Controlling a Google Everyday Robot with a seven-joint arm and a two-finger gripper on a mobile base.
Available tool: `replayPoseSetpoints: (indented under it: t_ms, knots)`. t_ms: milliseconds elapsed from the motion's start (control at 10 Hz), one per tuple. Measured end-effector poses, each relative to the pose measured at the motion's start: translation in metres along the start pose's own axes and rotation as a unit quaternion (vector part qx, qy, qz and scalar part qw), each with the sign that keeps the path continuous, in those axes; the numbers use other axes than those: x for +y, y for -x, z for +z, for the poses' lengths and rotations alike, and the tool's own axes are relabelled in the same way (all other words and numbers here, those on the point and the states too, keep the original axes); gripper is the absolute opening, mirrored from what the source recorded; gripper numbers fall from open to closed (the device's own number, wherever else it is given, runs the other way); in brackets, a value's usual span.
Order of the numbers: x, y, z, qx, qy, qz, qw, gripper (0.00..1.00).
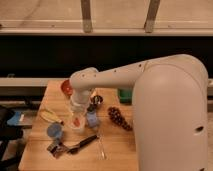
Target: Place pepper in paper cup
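White robot arm (125, 75) extends from the bulky white shoulder housing (170, 110) at 3 o'clock toward 9 o'clock, bending downward at its rounded elbow (82, 80). The gripper (77, 114) points toward 6 o'clock, low over the tabletop.

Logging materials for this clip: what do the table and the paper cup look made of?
Table: likely wood, light tan and matte. Paper cup: pale, dull walls, consistent with paper; something red-orange, probably the pepper, shows inside. The gripper hangs directly over the cup.
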Motion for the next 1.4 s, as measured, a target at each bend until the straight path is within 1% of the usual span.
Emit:
replayPoseSetpoints:
  t_ms: [200,800,1100,1200,1300,1400]
  knots:
    - [0.0,0.0,0.0,0.0,0.0,0.0,1.0,0.57]
    - [0.0,-0.001,0.001,0.004,0.0,-0.001,1.0,0.58]
    - [0.0,-0.001,-0.002,0.003,-0.002,-0.003,1.0,0.58]
    - [0.0,-0.001,-0.005,-0.002,-0.004,-0.004,1.0,0.59]
    - [-0.001,-0.001,-0.009,-0.007,-0.006,-0.006,0.9999,0.63]
    - [0.0,0.0,-0.019,-0.018,-0.01,-0.009,0.9998,0.73]
